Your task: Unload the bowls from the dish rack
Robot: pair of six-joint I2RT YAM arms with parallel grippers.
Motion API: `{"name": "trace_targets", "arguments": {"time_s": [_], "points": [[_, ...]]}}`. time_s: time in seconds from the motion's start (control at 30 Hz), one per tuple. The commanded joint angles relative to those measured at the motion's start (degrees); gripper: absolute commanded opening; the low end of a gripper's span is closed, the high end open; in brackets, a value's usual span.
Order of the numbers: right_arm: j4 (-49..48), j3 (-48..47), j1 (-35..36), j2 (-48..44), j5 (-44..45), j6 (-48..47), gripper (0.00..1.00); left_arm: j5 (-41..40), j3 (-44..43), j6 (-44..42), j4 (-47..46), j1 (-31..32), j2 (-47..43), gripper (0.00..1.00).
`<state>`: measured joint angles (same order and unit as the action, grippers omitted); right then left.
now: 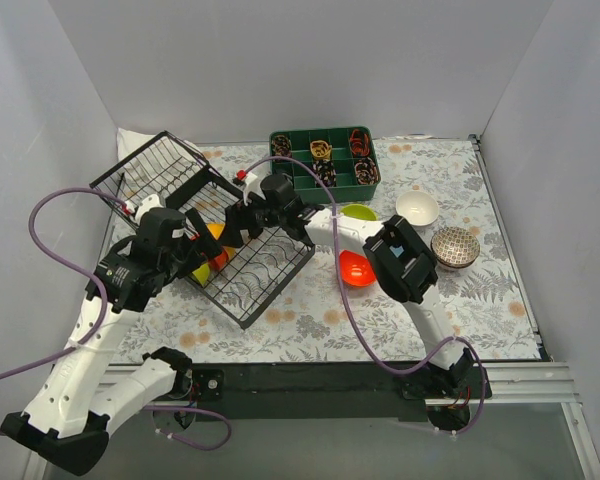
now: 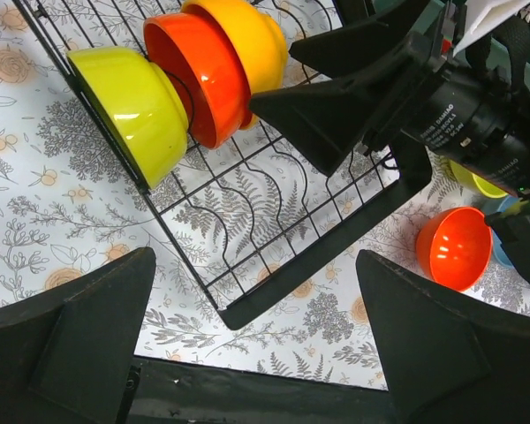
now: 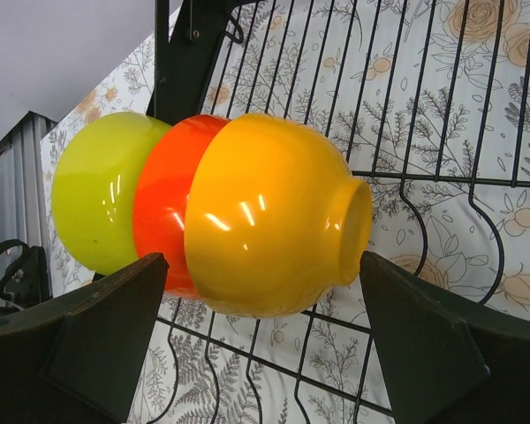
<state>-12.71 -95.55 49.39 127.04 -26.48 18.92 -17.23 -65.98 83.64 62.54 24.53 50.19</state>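
The top camera looks down from high behind the near edge, taking in the whole table (image 1: 310, 330). The left wrist camera looks down at a corner of the dish rack (image 2: 291, 281); the right wrist camera sits close to three nested bowls (image 3: 172, 212) (every view shares these).

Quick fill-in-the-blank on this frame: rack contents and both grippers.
1. The dish rack holds ___ nested bowls.
2. The right gripper, at the orange bowl, has its jaws ___.
3. The left gripper is open and holds ___.
Missing words: three; open; nothing.
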Motion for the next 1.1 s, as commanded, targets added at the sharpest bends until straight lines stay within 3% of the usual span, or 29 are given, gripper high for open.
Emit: {"name": "trace_targets", "arguments": {"time_s": [0.0,0.33,0.43,0.53,0.57,0.63,0.67,0.77,0.93,1.07], "points": [[-3.1,-3.9,0.3,1.9,-1.5,0.7,0.98,-1.3,0.7,0.6,2.2,-0.3,-1.2,0.98],[-3.1,-5.0,0.4,4.8,-5.5,1.2,0.91,-0.9,0.8,-0.1,1.4,-0.3,-0.5,0.98],[-3.0,-5.2,0.4,4.3,-6.0,1.4,0.81,-0.9,0.8,-0.1,1.0,-0.2,-0.5,0.98],[-2.9,-4.9,0.4,3.3,-6.4,1.3,0.61,-0.8,1.0,-0.1,0.8,-0.2,-0.7,0.98],[-2.8,-4.8,0.4,3.0,-6.4,1.0,0.50,-0.8,1.1,-0.1,0.7,-0.2,-0.8,0.98],[-2.2,-4.7,0.4,2.2,-6.3,0.5,0.39,-0.8,1.1,-0.2,0.6,-0.2,-0.7,0.98],[-1.9,-4.7,0.5,1.8,-6.0,-0.3,0.28,-0.8,1.1,-0.2,0.6,-0.2,-0.8,0.98],[-0.2,-4.8,0.8,0.4,-4.9,-2.0,0.12,-0.8,0.9,-0.3,0.3,-0.3,-0.8,0.98],[3.5,-3.7,1.7,-3.4,-0.6,-7.1,0.02,-0.8,0.9,-0.3,-0.2,-0.2,-1.0,0.98],[5.4,-2.1,2.3,-6.2,4.5,-10.6,0.01,-0.5,1.0,-0.2,-0.5,-0.3,-1.2,0.98]]}}
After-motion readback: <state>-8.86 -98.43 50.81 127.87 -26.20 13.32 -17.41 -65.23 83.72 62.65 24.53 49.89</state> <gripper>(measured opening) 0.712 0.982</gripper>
